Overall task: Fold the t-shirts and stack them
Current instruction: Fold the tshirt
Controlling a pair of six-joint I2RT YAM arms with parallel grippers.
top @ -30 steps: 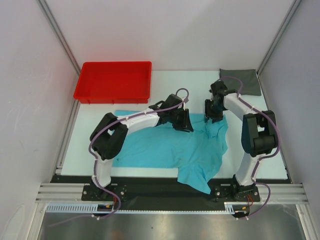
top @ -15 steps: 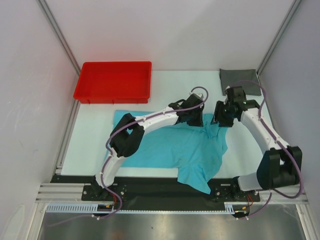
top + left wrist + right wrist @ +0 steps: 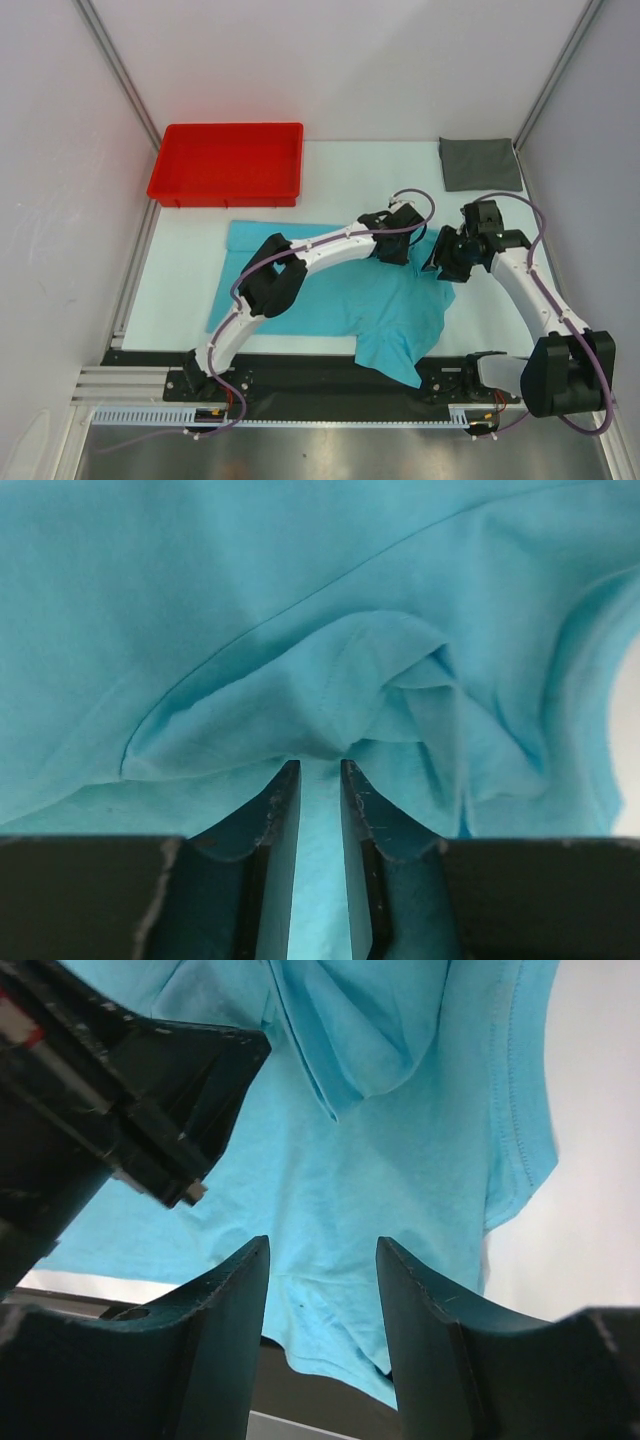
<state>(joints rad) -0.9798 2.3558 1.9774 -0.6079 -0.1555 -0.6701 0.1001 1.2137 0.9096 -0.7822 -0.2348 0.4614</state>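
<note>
My left gripper [image 3: 317, 767] is narrowed over a raised fold of the turquoise t-shirt [image 3: 335, 300], which lies spread at near centre. My right gripper [image 3: 322, 1245], just right of it, stands part open and holds nothing. The grey t-shirt [image 3: 480, 163] lies folded at far right.

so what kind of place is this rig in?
Probably a lab robot cell, not a home: plain white walls on aluminium framing, a white table, and only staged props: a red tray, a teal t-shirt, a folded grey t-shirt.

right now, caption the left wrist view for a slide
Left gripper part open over a bunched fold of the teal shirt
</note>
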